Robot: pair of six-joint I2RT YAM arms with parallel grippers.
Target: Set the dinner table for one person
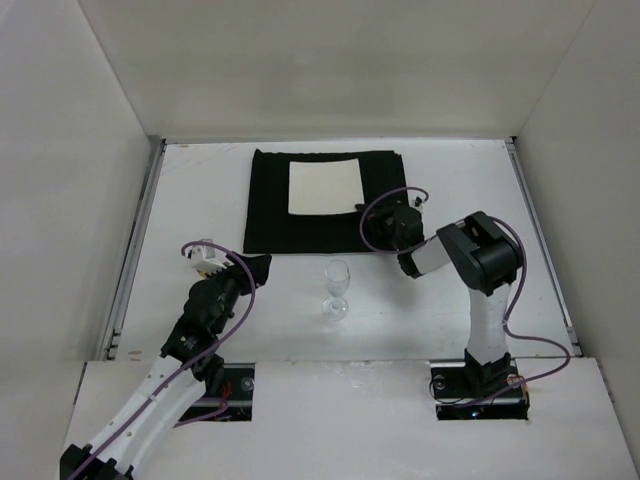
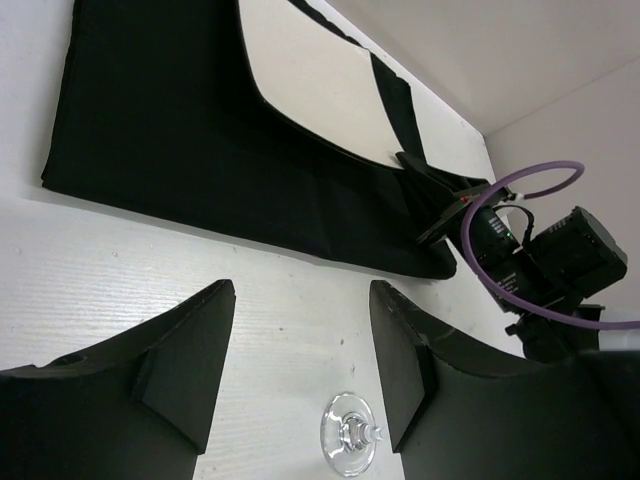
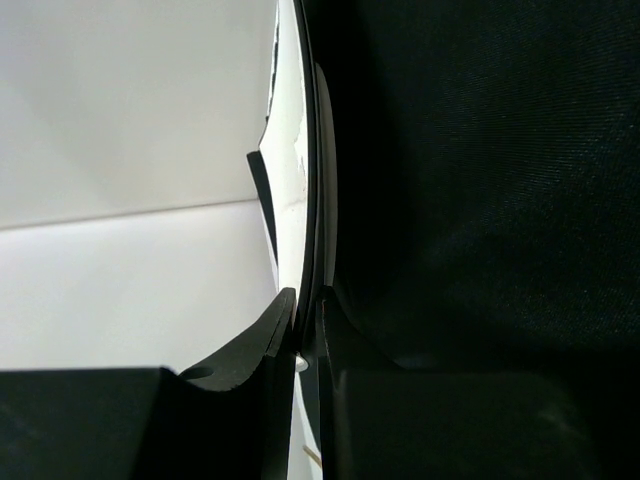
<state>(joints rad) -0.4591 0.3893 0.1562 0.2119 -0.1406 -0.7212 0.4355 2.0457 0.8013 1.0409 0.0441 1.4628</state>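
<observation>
At the near right corner of the black cloth placemat (image 1: 270, 215), the right gripper (image 3: 306, 295) has its fingers pressed nearly together on a thin white edge, which looks to be the rim of the white square plate (image 1: 322, 186) resting on the placemat. The left gripper (image 2: 300, 288) hangs off the placemat's near left corner with its fingers half spread and nothing between them. A wine glass (image 1: 337, 290) stands upright just in front of the placemat's near edge, between the two arms. Under everything lies the dinner table (image 1: 200, 210), its matte white top reaching well past the placemat on every side but the back. The pinch is the main worry: so little of the rim is caught that the plate could slip out, or drag the cloth along and bunch it. The glass is the other (tall, narrow stem, small foot). Either arm swinging low along the placemat's near edge could tip it over. No brand, label or writing can be read on the plate, the glass or the cloth.
</observation>
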